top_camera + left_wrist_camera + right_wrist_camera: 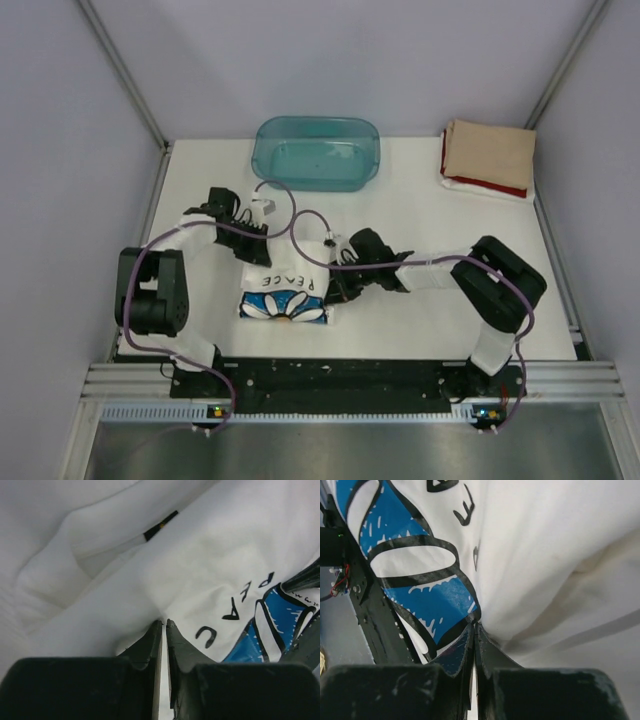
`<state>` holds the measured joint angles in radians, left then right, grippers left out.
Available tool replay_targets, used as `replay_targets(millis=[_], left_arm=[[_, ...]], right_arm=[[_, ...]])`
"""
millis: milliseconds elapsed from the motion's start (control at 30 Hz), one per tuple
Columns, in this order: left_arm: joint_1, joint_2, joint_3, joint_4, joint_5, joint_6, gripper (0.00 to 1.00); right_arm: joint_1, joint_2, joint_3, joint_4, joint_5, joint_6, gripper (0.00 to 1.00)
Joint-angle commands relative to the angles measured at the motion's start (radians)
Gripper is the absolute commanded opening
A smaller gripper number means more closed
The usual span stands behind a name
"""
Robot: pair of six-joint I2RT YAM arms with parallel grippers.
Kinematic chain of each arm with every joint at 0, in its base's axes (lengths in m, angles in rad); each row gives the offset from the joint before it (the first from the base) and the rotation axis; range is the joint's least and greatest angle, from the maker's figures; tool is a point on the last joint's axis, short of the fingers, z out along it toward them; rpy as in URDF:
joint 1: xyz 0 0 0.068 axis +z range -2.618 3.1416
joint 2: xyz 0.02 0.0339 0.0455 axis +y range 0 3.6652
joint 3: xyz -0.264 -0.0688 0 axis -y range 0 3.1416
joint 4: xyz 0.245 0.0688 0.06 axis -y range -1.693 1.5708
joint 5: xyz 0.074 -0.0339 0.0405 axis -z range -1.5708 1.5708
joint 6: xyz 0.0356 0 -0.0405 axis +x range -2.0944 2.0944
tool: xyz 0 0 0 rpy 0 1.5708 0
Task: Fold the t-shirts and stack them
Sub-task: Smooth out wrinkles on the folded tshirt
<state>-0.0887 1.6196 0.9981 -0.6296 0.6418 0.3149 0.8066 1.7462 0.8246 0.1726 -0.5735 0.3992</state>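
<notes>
The white t-shirt [285, 290] lies bunched between both grippers. The folded tan t-shirt [488, 152] sits well beyond the right gripper [474, 626], which is closed on the printed edge. The left gripper [164, 624] pinches plain cloth at its tips. I judge a fold is in hand; next, the left should let go while the right holds on.

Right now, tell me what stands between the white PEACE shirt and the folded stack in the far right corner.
No object does. The teal tub sits left of the line from white t-shirt to folded stack; only the right arm crosses it.
</notes>
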Motion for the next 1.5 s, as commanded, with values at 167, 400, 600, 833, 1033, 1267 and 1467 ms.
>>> replay_targets(millis=[167, 400, 600, 833, 1033, 1267, 1467], left_arm=[[0.038, 0.109, 0.102, 0.123, -0.228, -0.045, 0.12], [0.017, -0.123, 0.143, -0.051, -0.130, 0.068, 0.23], [-0.131, -0.289, -0.008, -0.215, -0.148, 0.262, 0.22], [-0.264, -0.342, -0.203, -0.237, -0.257, 0.372, 0.19], [-0.316, -0.343, -0.314, -0.206, -0.300, 0.401, 0.17], [-0.312, -0.398, -0.228, -0.278, -0.248, 0.386, 0.18], [-0.204, -0.426, -0.130, -0.372, -0.119, 0.406, 0.20]], right_arm=[[-0.037, -0.039, -0.065, -0.069, 0.061, 0.014, 0.00], [-0.038, -0.240, 0.131, -0.321, 0.136, -0.103, 0.03], [-0.049, -0.081, 0.306, -0.181, 0.101, 0.015, 0.03], [-0.138, 0.206, 0.381, -0.045, 0.138, 0.136, 0.00], [-0.216, 0.306, 0.429, -0.082, 0.207, 0.138, 0.00], [-0.216, 0.198, 0.522, -0.275, 0.217, -0.040, 0.00], [-0.075, -0.109, 0.383, -0.283, 0.233, -0.128, 0.00]])
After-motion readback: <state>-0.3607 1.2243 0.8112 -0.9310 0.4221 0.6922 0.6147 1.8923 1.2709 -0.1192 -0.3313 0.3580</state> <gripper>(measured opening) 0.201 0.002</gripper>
